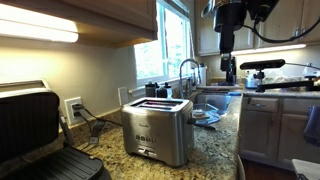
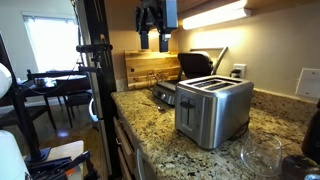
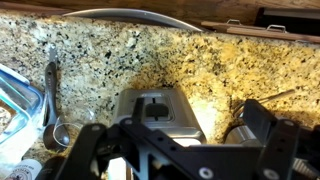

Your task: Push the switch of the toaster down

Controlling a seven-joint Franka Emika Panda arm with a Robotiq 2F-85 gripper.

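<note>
The brushed-steel two-slot toaster point(image 1: 157, 130) stands on the granite counter and shows in both exterior views point(image 2: 212, 108). In the wrist view I look down on its narrow end point(image 3: 155, 108), where a dark lever slot point(image 3: 153, 103) shows. My gripper point(image 1: 228, 66) hangs high above the counter, well apart from the toaster and touching nothing. Its fingers point(image 2: 155, 42) are spread open and empty. In the wrist view the gripper point(image 3: 175, 140) frames the toaster's end between its two dark fingers.
A black-and-silver grill press point(image 1: 30, 130) stands open beside the toaster point(image 2: 195, 65). A sink faucet point(image 1: 185, 70), a wooden cutting board point(image 2: 150, 65), a glass bowl point(image 2: 262, 155), a metal scoop point(image 3: 55, 120) and a wall outlet with cord point(image 1: 73, 108) are nearby.
</note>
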